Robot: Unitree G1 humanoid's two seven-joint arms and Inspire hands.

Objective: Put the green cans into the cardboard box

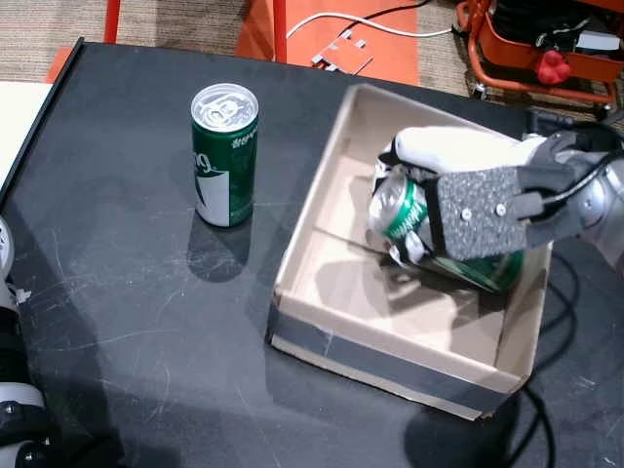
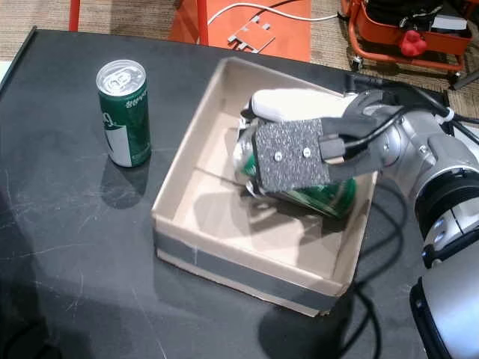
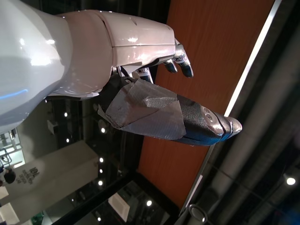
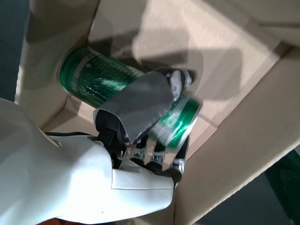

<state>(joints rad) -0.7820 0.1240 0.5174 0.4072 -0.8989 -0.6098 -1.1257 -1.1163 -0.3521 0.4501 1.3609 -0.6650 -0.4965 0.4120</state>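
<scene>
A green can (image 1: 225, 154) (image 2: 124, 112) stands upright on the black table (image 1: 127, 322) (image 2: 67, 247), left of the cardboard box (image 1: 390, 356) (image 2: 247, 269). My right hand (image 1: 475, 210) (image 2: 299, 153) (image 4: 136, 140) is inside the box, opening around a second green can (image 1: 402, 213) (image 2: 329, 198) (image 4: 93, 79) that lies on its side, low over the box floor. The thumb pad covers the can's middle. My left hand (image 3: 154, 103) shows only in the left wrist view, away from the table, fingers loosely apart and holding nothing.
An orange cart (image 1: 546, 49) (image 2: 404, 30) and an orange panel with a white cable (image 1: 341, 29) (image 2: 247, 22) lie beyond the table's far edge. A black cable (image 1: 546, 390) (image 2: 374, 224) runs along the table right of the box.
</scene>
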